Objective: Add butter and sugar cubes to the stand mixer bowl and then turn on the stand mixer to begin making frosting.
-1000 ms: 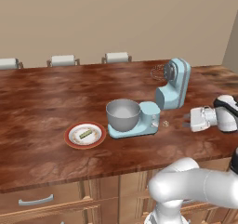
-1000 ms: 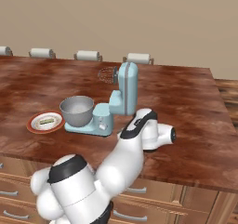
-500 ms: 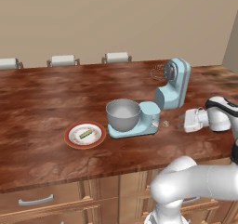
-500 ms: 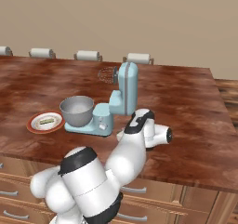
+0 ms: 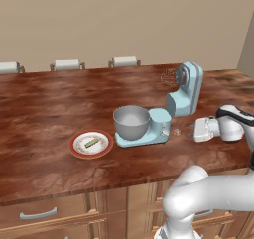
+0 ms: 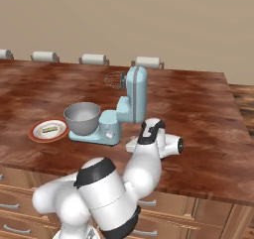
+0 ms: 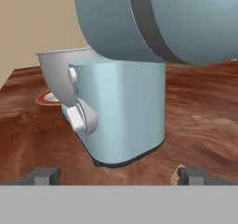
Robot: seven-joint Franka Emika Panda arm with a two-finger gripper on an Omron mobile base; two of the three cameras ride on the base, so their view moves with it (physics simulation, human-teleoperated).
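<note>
The pale blue stand mixer [image 5: 184, 91] stands on the wooden counter with its head tilted back and its whisk raised. The grey stand mixer bowl [image 5: 131, 122] sits on its base. A yellowish-green stick of butter [image 5: 91, 143] lies on a red-rimmed white plate [image 5: 75, 147] left of the bowl. Tiny sugar cubes [image 5: 176, 132] rest on the counter just right of the mixer base. My gripper [image 5: 190, 132] lies low and level, pointing left at the base, open and empty, a short way right of the cubes. In the hand view the gripper [image 7: 116, 176] faces the base's side knob [image 7: 80, 118].
The mixer's tilted head [image 7: 162, 18] hangs over the top of the hand view. Four chair backs [image 5: 124, 61] line the counter's far edge. The counter's front edge [image 5: 99, 191] runs above drawers. Bare wood spreads to the left and behind the mixer.
My hand has slid left along the counter toward the mixer base and the sugar cubes. The fingers stayed open. Nothing else moved.
</note>
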